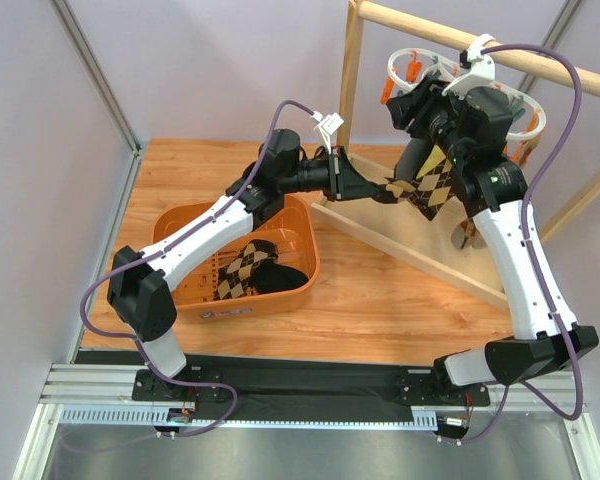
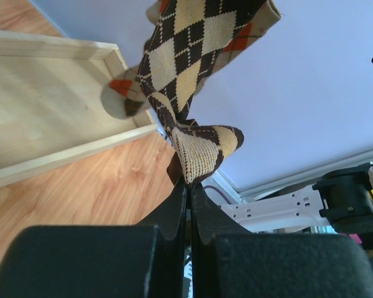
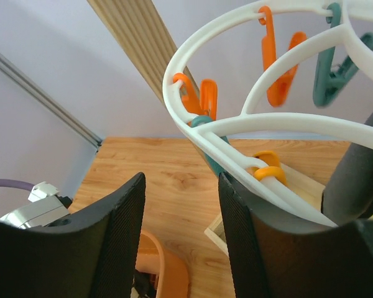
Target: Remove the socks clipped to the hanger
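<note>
A brown-and-tan argyle sock (image 1: 425, 185) stretches from the hanger (image 1: 528, 112) toward the left. My left gripper (image 1: 348, 182) is shut on its lower tip. In the left wrist view the sock (image 2: 186, 62) rises from the closed left gripper (image 2: 190, 184) and leaves the frame at the top. Its upper end is hidden behind the right arm. My right gripper (image 1: 400, 105) is up at the white ring's left side. In the right wrist view the right gripper (image 3: 181, 180) is open and holds nothing, with the hanger ring (image 3: 236, 124) and its orange clip (image 3: 276, 56) and teal clip (image 3: 332, 74) just above and to the right of it.
An orange basket (image 1: 175, 232) on the table's left holds an argyle sock (image 1: 242, 268) and a black one (image 1: 283, 276). The wooden rail (image 1: 420, 25) carries the hanger, above a wooden base frame (image 1: 420, 255). Another bit of fabric (image 1: 467, 232) hangs behind the right forearm.
</note>
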`<state>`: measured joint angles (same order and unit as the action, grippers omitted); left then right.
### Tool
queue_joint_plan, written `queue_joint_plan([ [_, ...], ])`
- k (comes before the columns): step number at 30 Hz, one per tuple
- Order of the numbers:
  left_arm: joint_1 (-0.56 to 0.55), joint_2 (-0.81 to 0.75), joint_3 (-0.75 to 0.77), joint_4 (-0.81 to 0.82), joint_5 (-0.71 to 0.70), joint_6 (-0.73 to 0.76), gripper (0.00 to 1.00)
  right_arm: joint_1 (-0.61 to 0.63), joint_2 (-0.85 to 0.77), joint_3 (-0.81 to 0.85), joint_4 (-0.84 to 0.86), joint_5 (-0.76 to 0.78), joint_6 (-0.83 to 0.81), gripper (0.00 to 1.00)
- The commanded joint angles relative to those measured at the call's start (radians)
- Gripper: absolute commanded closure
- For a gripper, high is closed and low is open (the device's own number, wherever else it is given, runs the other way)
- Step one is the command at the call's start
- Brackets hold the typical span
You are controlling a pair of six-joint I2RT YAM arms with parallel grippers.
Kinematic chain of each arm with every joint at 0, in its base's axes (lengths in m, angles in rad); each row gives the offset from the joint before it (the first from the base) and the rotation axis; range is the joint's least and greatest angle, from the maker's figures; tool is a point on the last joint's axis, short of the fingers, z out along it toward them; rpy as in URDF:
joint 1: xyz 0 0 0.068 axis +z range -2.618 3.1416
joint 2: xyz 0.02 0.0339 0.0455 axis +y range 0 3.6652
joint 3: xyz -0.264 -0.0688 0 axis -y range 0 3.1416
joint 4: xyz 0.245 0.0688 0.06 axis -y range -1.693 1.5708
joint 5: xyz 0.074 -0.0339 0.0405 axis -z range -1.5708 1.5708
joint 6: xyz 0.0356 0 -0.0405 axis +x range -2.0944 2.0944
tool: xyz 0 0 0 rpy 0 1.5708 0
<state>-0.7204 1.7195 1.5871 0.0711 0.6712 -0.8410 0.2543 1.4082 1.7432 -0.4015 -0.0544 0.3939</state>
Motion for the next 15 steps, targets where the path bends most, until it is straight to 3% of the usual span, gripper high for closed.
queue_joint_plan([
  [1, -0.004, 0.005, 0.040, 0.056, -0.006, -0.026, 1.00, 0.011, -0.025, 0.033, 0.000, 0.091, -0.041, 0.47],
  [10, 0.002, 0.022, 0.047, 0.073, 0.030, -0.047, 1.00, 0.011, -0.120, 0.042, -0.161, 0.050, -0.059, 0.38],
  [15, 0.009, 0.023, 0.045, 0.065, 0.041, -0.050, 1.00, 0.011, -0.258, -0.039, -0.253, -0.007, -0.090, 0.32],
])
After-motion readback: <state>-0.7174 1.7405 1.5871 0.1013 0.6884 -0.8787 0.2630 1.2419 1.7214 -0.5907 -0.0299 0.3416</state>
